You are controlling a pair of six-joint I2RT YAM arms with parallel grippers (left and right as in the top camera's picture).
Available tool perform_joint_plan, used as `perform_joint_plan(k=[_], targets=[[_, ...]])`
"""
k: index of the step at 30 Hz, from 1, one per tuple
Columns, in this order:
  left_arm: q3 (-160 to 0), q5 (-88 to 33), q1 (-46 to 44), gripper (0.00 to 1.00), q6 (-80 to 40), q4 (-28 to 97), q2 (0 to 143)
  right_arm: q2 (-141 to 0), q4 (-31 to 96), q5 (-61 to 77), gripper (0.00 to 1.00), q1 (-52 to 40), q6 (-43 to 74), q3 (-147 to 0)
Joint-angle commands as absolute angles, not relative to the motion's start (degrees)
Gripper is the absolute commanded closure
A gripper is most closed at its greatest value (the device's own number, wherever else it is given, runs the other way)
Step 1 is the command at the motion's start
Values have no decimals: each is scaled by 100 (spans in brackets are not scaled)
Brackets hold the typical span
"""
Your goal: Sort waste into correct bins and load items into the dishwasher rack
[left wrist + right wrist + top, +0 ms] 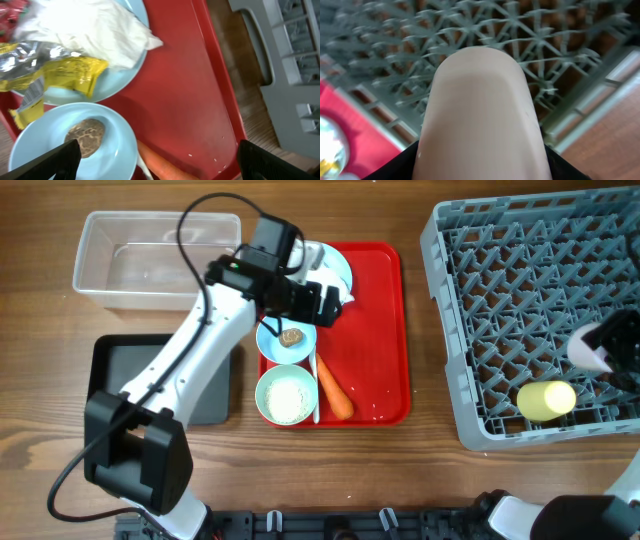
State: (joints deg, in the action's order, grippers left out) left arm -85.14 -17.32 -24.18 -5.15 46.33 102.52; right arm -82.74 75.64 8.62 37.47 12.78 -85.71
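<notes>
My left gripper (pixel 322 304) is open and empty, hovering over the red tray (pixel 380 330); in the left wrist view its jaws (pixel 159 164) straddle a light blue bowl (pixel 117 145) holding a brown food lump (pixel 86 136) and the orange carrot (pixel 167 166). The light blue plate (pixel 122 75) carries white crumpled paper (pixel 95 27), a yellow wrapper (pixel 60 70) and a red wrapper (pixel 12 10). A second bowl (pixel 286 397) holds rice. A white spoon (pixel 316 385) lies beside the carrot (pixel 334 392). My right gripper (pixel 612 345) is shut on the pale pink cup (pixel 480 110) above the grey dishwasher rack (pixel 520 290). A yellow cup (pixel 546 398) lies in the rack.
The clear tub (pixel 160 250) stands at the back left, the black tray (pixel 125 365) in front of it under my left arm. A few rice grains lie on the red tray's front right corner (pixel 220 157). Bare wood separates the tray and the rack.
</notes>
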Motion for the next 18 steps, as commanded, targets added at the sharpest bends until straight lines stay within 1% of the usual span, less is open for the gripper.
perform_joint_plan(k=[1,4,6,13,18], targets=[[-8541,-1028,-2692,0,-296,4635,10202,-8420,7570,484,44,4075,1522,-8672],[-8541,-930,-2764,0,-296,4635,10202,-8578,7561,233,44,4473,1664,-8667],[-8541,-930,-2764,0,-296,4635,10206,-8731,7575,233,44,4569,1662,-8663],[-8538,-930,-2764,0,-298,4637,10213,-9255,7522,233,44,4563,1507,-8044],[-8538,-930,-2764,0,-298,4676,10213,-9334,6963,233,44,4563,1520,-7378]])
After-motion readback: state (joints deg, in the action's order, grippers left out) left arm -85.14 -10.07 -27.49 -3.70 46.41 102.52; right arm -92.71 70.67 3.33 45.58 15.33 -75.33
